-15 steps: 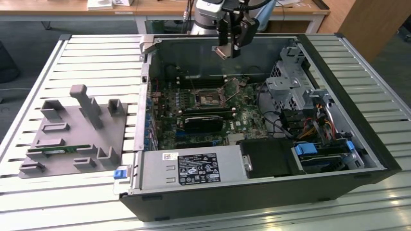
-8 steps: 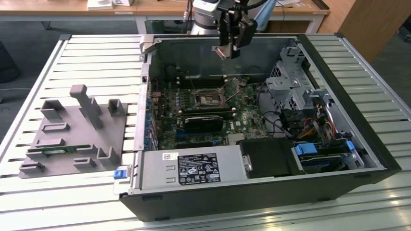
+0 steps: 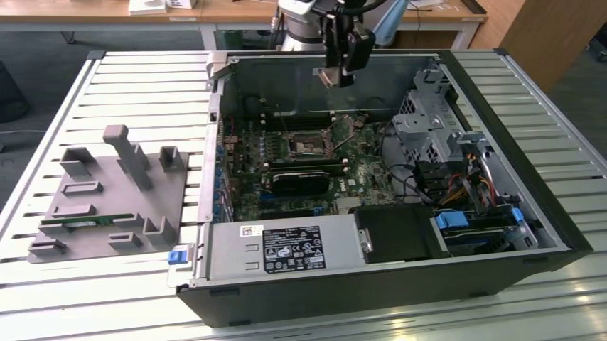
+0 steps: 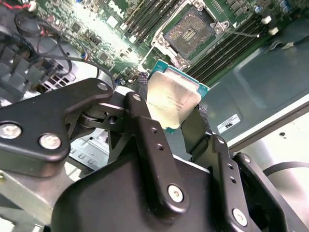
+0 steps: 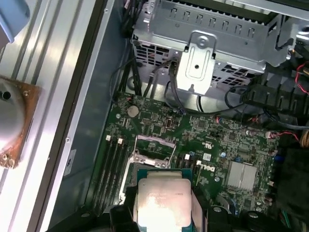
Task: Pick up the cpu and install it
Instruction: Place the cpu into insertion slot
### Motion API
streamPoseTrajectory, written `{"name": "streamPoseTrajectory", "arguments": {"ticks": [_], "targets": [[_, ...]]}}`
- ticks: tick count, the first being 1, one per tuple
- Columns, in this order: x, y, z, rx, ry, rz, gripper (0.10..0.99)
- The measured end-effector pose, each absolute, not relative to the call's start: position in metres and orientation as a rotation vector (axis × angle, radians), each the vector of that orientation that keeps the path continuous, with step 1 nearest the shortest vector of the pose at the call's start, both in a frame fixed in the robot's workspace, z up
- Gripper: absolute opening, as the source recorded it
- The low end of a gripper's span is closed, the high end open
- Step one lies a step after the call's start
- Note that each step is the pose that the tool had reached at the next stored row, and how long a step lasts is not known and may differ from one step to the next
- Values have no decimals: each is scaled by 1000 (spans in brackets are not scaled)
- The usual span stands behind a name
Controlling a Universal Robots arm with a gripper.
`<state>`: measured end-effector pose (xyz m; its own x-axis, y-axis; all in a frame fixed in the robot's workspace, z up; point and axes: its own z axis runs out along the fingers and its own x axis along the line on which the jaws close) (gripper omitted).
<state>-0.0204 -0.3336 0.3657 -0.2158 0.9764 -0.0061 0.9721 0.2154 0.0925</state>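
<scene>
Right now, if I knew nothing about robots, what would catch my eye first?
A silvery cpu clamped between the arm's black fingers, hanging above the open computer case. Below, on the green motherboard, the square socket sits empty. A grey parts holder lies on the slatted table at the exterior view's left.

Bright, even room light, with glare on the cpu (image 5: 162, 204) and motherboard (image 4: 99, 25), case interior (image 3: 275, 89) shadowed.

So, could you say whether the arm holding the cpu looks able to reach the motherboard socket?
Probably yes: the jaws hold the cpu above the open case, and the socket lies uncovered, nothing between.
</scene>
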Motion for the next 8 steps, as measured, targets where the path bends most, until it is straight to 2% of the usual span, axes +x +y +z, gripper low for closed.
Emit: {"name": "streamPoseTrajectory", "arguments": {"ticks": [8], "targets": [[-21,-334,365,2057,2284,99,529]]}}
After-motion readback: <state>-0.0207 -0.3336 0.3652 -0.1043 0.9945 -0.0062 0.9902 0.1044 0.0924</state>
